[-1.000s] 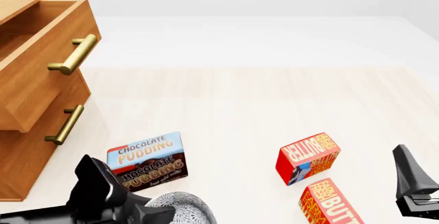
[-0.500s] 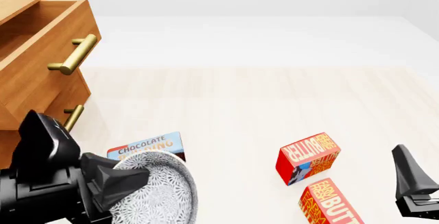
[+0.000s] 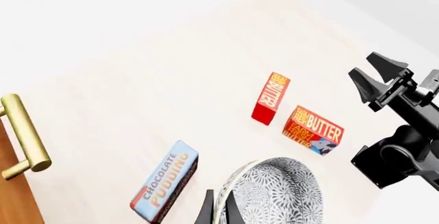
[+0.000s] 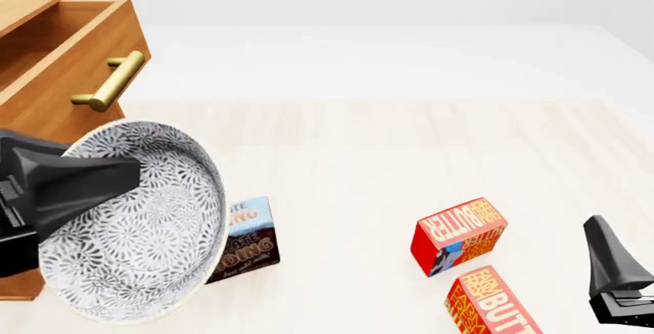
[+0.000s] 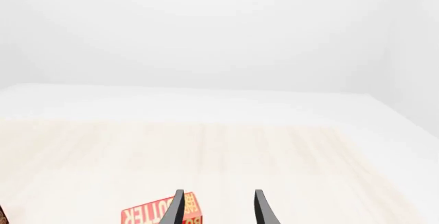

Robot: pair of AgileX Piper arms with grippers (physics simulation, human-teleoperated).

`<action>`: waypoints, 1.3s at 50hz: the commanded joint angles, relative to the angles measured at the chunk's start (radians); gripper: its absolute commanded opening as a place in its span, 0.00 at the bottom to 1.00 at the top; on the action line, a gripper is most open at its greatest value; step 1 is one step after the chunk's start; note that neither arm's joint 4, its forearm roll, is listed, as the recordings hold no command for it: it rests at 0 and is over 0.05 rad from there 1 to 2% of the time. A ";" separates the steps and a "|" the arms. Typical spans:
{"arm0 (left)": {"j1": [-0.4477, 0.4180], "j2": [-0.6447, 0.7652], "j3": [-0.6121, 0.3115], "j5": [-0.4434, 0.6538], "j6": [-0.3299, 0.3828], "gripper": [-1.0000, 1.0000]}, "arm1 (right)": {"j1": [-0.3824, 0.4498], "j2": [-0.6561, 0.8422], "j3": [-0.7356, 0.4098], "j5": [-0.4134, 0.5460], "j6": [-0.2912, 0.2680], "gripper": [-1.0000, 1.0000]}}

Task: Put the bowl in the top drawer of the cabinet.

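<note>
The step in hand, as I judge it, is the carrying of the bowl toward the drawer: the round white ceramic bowl with the dark leaf pattern (image 4: 138, 223) is lifted off the pale wooden worktop (image 4: 409, 150) and held at the near left. The left end effector (image 3: 218, 211) is closed on the bowl's rim; in the left wrist view its two dark fingers (image 3: 206, 212) pinch the rim edge between them. In the front view the bowl is tilted, with its inside turned toward the camera, and the black body of the left arm lies at its left side.

At the near right, the right end effector (image 5: 218, 208) is parted at a middling width with nothing between its fingers, and hangs near two red butter boxes (image 4: 458, 234).

Just behind the bowl, a blue and brown chocolate pudding box (image 4: 245, 238) stands on the worktop, partly hidden by the rim.

Farther to the left is the warm brown wooden cabinet (image 4: 26, 196). Its upper wooden drawer with the brass bar handle (image 4: 61, 66) is pulled out, open at the top, and lies above and behind the bowl.

The next move calls for more height, then travel far and left over the drawer's front wall, and levelling the bowl before release. The handle is close to the rim, so contact there is a risk.
</note>
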 commanded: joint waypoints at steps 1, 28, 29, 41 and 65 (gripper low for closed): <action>0.070 -0.019 -0.152 0.099 0.054 0.00 | 0.002 0.000 0.000 0.000 0.001 1.00; 0.162 -0.012 -0.348 0.190 0.106 0.00 | 0.013 0.000 0.000 -0.014 -0.001 1.00; 0.162 -0.012 -0.348 0.190 0.106 0.00 | 0.013 0.000 0.000 -0.014 -0.001 1.00; 0.162 -0.012 -0.348 0.190 0.106 0.00 | 0.013 0.000 0.000 -0.014 -0.001 1.00; 0.199 0.039 -0.445 0.236 0.008 0.00 | 0.012 0.000 0.000 -0.012 0.001 1.00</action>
